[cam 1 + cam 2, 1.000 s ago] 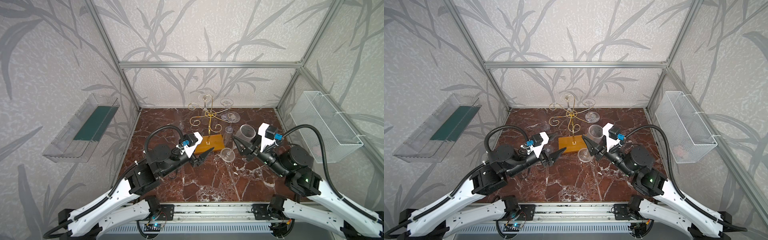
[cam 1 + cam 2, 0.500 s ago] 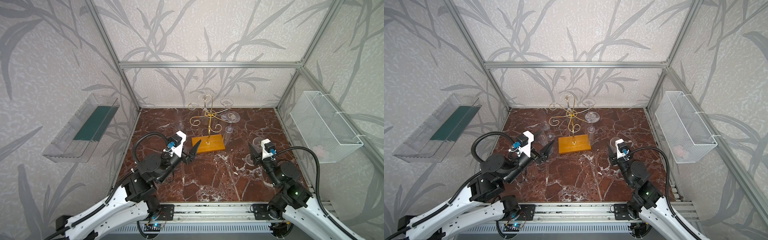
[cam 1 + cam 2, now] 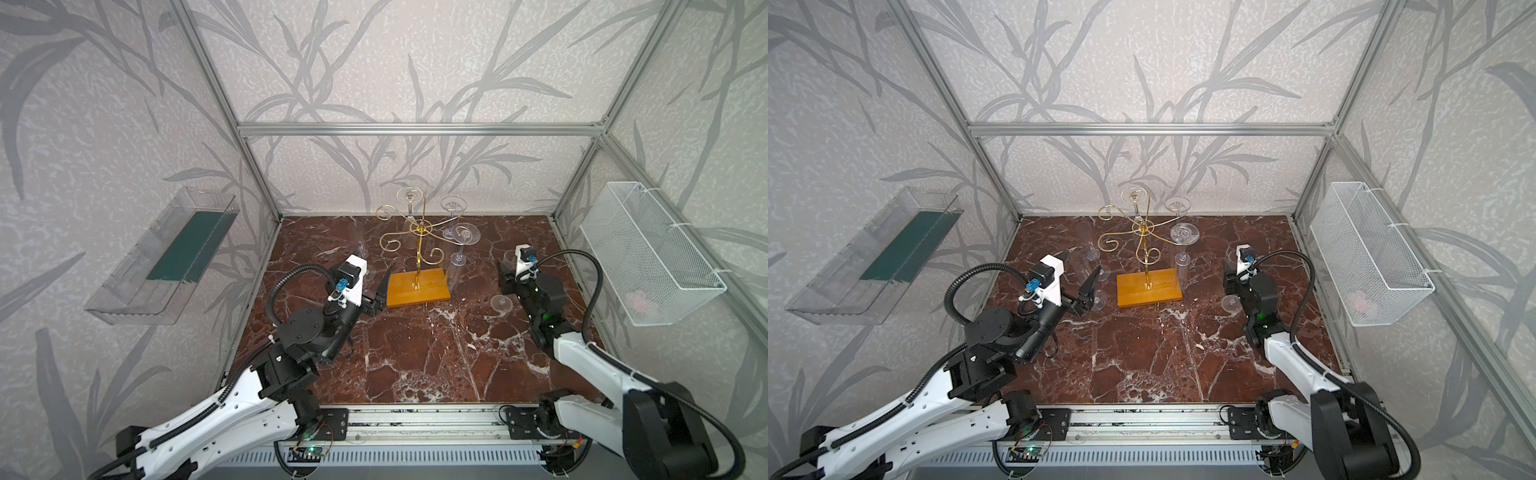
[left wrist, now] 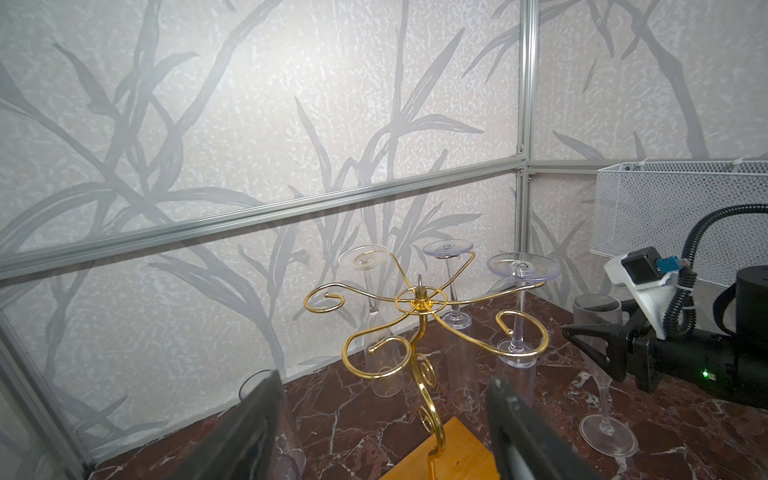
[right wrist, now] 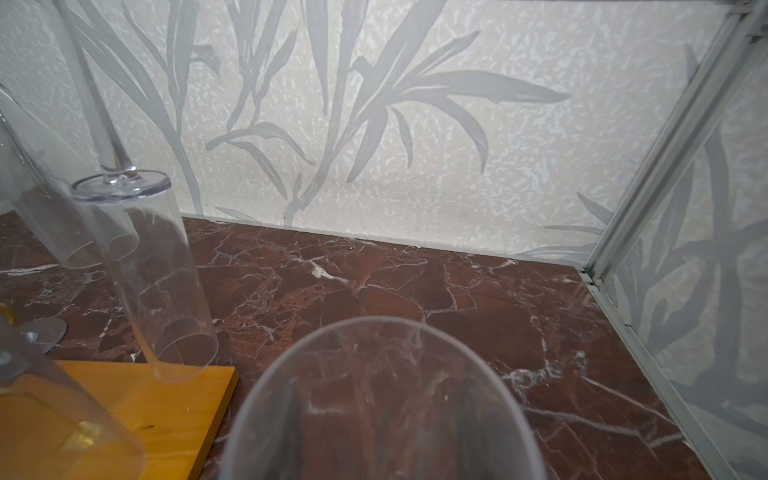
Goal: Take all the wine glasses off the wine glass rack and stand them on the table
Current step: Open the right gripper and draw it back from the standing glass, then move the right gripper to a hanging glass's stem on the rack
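Wine glass is being carried upright just above the worktop at 3 o'clock of the wine glass rack, with the right gripper clamping its bowl. Left gripper is waiting at 9 o'clock, open and empty. Judged step: set-down. The next move calls for a gentle lowering.

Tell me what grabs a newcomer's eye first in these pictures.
The gold wine glass rack stands at the middle back of the marble table, three clear glasses hanging upside down from its curled arms. To its right, the right gripper holds a wine glass upright; the left gripper gapes open beside the rack's wooden base.
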Controlling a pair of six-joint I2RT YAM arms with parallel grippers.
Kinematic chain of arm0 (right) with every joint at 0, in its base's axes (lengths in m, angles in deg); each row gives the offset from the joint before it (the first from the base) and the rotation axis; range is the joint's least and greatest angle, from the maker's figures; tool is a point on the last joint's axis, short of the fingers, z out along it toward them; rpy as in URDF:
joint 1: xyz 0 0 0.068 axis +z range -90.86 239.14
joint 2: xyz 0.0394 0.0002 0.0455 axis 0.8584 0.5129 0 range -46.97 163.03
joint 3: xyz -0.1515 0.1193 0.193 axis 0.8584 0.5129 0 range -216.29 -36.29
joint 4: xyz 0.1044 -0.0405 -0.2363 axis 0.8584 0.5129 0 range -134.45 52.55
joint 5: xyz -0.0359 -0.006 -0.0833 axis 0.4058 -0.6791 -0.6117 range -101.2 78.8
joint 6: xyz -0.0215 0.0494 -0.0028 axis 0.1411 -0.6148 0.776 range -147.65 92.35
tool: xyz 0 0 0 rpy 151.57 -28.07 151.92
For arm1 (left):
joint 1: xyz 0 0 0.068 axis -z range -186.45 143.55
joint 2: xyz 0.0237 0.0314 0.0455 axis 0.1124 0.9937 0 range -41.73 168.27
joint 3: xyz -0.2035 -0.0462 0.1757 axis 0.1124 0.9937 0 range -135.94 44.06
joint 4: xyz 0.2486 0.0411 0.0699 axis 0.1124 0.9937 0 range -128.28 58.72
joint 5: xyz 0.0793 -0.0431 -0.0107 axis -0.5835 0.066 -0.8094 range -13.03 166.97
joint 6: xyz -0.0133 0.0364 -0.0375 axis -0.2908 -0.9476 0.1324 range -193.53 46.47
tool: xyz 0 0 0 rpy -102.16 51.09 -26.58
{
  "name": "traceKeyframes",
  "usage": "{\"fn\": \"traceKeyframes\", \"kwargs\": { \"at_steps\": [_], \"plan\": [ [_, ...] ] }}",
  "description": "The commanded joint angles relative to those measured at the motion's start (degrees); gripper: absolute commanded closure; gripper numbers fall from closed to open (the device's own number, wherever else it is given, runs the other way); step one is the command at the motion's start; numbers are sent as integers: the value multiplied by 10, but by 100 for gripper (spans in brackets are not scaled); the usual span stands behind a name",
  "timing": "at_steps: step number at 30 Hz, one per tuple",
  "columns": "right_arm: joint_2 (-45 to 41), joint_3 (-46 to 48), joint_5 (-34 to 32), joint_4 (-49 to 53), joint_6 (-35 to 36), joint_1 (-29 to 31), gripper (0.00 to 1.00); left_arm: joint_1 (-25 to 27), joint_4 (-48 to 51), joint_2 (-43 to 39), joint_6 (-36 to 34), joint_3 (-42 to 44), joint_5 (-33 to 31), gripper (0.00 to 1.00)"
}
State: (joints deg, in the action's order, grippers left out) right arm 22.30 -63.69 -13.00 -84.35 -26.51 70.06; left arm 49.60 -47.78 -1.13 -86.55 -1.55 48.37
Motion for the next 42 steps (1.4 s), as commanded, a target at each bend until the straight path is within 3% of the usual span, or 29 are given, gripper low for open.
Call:
{"fn": "traceKeyframes", "kwargs": {
  "at_steps": [1, 9, 13, 18, 31, 34, 41, 42],
  "plan": [
    [71, -60, 41, -161, -16, -9, 52, -8, -26, 4, -39, -8, -36, 21],
    [270, -174, 55, -295, -17, -14, 53, -47, -42, 17, -41, -8, -40, 20],
    [329, -214, 68, -292, -17, -15, 53, -82, -17, 24, -6, -14, -9, 20],
    [362, -222, 66, -300, -14, -16, 53, -117, -1, 34, 32, -19, 29, 20],
    [394, -203, 62, -295, -6, -16, 51, -128, 4, 34, 48, -14, 44, 20],
    [391, -198, 62, -293, -5, -16, 43, -130, 9, 31, 55, -15, 45, 20],
    [365, -188, 64, -271, -3, -16, 1, -136, 31, 46, 81, -50, 85, 19],
    [359, -186, 62, -267, -3, -16, 1, -136, 36, 50, 82, -57, 89, 19]
  ]
}}
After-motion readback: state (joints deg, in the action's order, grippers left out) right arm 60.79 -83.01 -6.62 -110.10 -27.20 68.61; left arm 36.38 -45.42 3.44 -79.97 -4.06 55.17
